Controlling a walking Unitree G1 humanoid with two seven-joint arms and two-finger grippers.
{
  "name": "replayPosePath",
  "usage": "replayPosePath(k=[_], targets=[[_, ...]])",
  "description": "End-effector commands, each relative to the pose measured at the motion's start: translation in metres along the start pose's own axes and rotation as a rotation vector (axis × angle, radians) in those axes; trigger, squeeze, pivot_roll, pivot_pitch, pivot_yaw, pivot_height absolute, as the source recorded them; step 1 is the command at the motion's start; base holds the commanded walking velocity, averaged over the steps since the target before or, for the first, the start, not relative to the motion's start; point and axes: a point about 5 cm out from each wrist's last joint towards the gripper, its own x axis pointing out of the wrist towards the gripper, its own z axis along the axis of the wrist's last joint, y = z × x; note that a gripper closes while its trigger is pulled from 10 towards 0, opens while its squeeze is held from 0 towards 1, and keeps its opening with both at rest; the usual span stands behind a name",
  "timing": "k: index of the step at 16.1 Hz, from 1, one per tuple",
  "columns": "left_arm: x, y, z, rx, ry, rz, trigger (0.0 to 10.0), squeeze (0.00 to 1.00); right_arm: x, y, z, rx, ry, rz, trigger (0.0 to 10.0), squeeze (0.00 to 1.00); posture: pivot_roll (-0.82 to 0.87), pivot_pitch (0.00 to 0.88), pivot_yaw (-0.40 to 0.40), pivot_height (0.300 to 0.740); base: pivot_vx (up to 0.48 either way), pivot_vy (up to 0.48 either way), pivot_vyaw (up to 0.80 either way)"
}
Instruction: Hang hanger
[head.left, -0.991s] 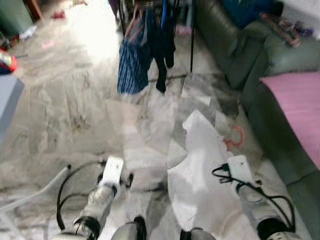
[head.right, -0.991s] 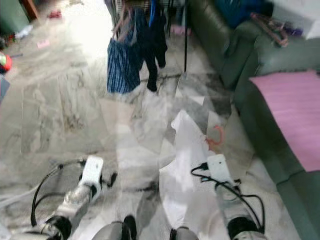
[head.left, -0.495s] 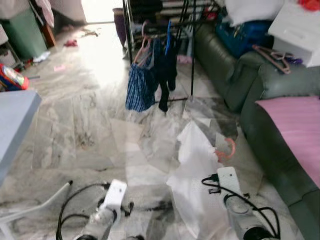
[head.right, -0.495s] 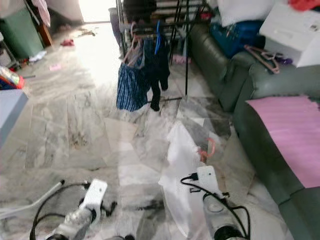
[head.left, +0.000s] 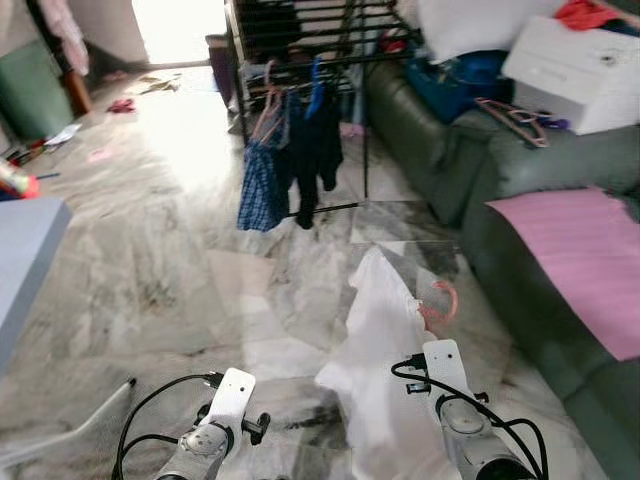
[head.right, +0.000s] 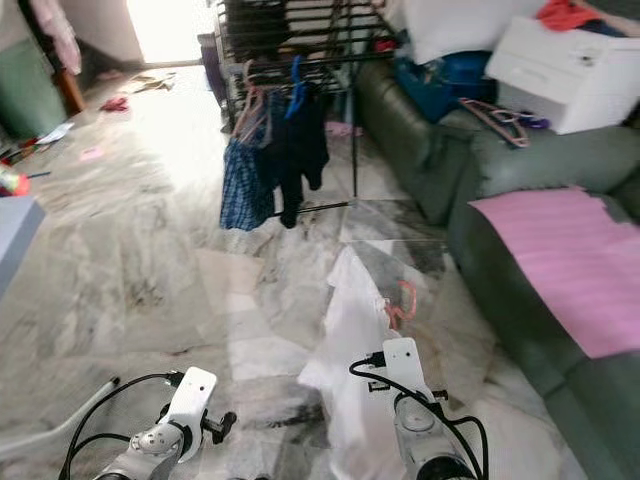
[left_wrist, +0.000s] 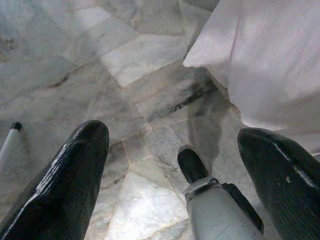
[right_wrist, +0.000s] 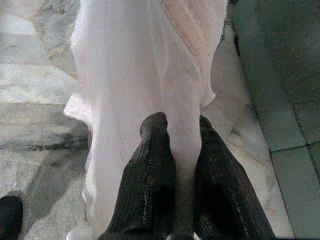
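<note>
Hanger (head.left: 441, 301), pink and partly hidden in the collar of a white garment (head.left: 378, 340), is carried in front of the robot on its right side, hook end pointing up and ahead. The right gripper (right_wrist: 177, 150) has its two black fingers pressed together on a fold of that white cloth, so the garment drapes down from it over the marble floor (head.left: 150, 250); whether the fingers also touch the hanger itself cannot be told. The left gripper (left_wrist: 175, 165) hangs low over the floor with its fingers spread wide apart and nothing between them.

The drying rack (head.left: 300, 40) stands well ahead and slightly to the robot's left, with a blue checked shirt (head.left: 260, 185) and dark clothes already hung on its rail. The green sofa (head.left: 470, 170) runs along the right. So the load sits on the right arm, the nearer one, and the rack's rail lies forward and across from it; the hook most likely has to be carried ahead and lifted toward that rail.
</note>
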Motion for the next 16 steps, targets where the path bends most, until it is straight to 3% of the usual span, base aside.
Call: replayPosePath(k=[1, 11, 16], targets=[[-0.0010, 0.0013, -0.0044, 0.006, 0.019, -0.001, 10.0, 0.00, 0.0012, -0.0011, 0.0058, 0.009, -0.028, -0.012, 10.0, 0.00, -0.03, 0.048, 0.053, 0.740, 0.240, 0.000, 0.00], [-0.0017, -0.0009, -0.0093, 0.020, 0.040, -0.013, 10.0, 0.00, 0.0005, 0.0009, 0.0050, 0.056, -0.031, -0.009, 10.0, 0.00, -0.04, 0.080, 0.071, 0.740, 0.284, 0.000, 0.00], [-0.0015, -0.0046, -0.0104, 0.021, 0.043, -0.020, 10.0, 0.00, -0.0001, 0.0006, 0.0046, 0.042, -0.046, 0.002, 10.0, 0.00, -0.04, 0.102, 0.056, 0.740, 0.295, 0.000, 0.59]])
